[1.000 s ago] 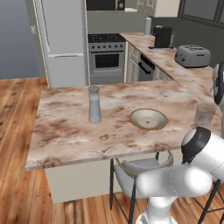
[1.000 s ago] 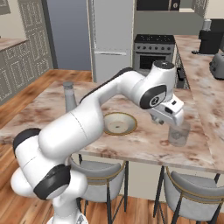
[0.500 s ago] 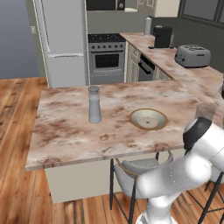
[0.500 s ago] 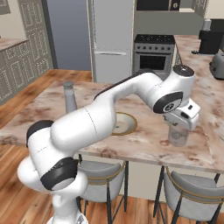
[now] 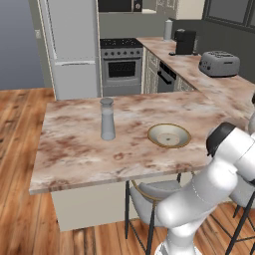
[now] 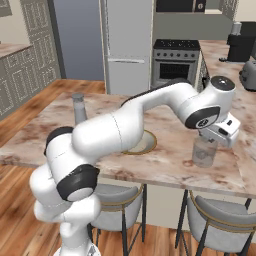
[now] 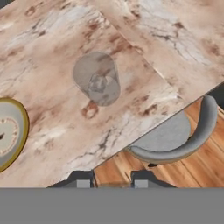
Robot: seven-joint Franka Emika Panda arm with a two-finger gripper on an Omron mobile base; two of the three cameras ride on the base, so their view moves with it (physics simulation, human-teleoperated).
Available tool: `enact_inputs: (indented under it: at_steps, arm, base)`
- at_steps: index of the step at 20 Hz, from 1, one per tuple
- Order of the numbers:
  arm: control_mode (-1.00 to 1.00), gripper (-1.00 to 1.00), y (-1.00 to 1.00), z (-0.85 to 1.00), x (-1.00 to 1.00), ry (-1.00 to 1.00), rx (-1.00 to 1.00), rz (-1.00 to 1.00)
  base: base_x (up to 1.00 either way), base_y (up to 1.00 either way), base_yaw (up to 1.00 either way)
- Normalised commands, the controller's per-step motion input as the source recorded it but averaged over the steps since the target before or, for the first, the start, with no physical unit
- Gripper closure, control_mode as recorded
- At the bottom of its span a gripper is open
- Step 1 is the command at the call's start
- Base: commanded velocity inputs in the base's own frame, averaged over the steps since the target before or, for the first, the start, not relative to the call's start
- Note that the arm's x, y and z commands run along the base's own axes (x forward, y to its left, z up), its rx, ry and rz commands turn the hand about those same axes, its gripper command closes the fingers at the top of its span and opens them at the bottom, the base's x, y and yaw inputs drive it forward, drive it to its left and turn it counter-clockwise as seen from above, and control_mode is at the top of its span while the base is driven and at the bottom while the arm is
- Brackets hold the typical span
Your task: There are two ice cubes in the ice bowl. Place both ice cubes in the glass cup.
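So the big marbled island surface takes up most of the scene. The white arm reaches across it toward the right end. A grey stool is tucked under the near edge.

The ice bowl sits about mid-surface, a bit to the right. A tall grey container stands well to its left, and I'm leaving that one alone. The glass cup is right of the bowl, apart from it and close to the near edge.

The cup stands upright with its long axis vertical and its mouth pointing straight up. The hand camera looks almost straight down into it.

The tool hangs over the cup's end of the surface, out toward the near edge. Its two tips are a little apart with a clear ice cube between them, so it's holding one as far as I can see.

There's a pale lump inside the cup that looks to me like one ice cube sitting at the bottom. So I'd say cube one is in and cube two is what's left.

I can't tell from these shots whether anything is left in the bowl, because the inside is too small and blurry.

Next it probably swings left over the bowl with the tips wider, comes down and pinches something tiny and likely slippery. Then it goes back over the cup's narrow mouth.
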Motion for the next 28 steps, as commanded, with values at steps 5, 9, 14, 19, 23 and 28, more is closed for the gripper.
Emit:
enact_inputs:
  at_steps: [5, 9, 14, 19, 23, 28]
  arm:
    - [-1.00, 1.00, -0.25, -0.05, 0.28, 0.00, 0.00, 0.01]
    - [-1.00, 1.00, -0.11, -0.14, 0.31, -0.01, 0.00, 0.00]
    - [-1.00, 1.00, -0.01, -0.12, 0.34, -0.01, 0.00, 0.00]
    - [-1.00, 1.00, 0.00, -0.12, 0.39, 0.00, 0.01, 0.00]
    - [-1.00, 1.00, -0.01, -0.15, 0.33, 0.00, 0.00, 0.00]
    - [-1.00, 1.00, 0.00, -0.22, 0.23, 0.00, 0.00, 0.00]
  base:
    - [0.00, 0.00, 0.00]
    - [0.00, 0.00, 0.00]
    - [0.00, 0.00, 0.00]
    - [0.00, 0.00, 0.00]
    - [0.00, 0.00, 0.00]
    - [0.00, 0.00, 0.00]
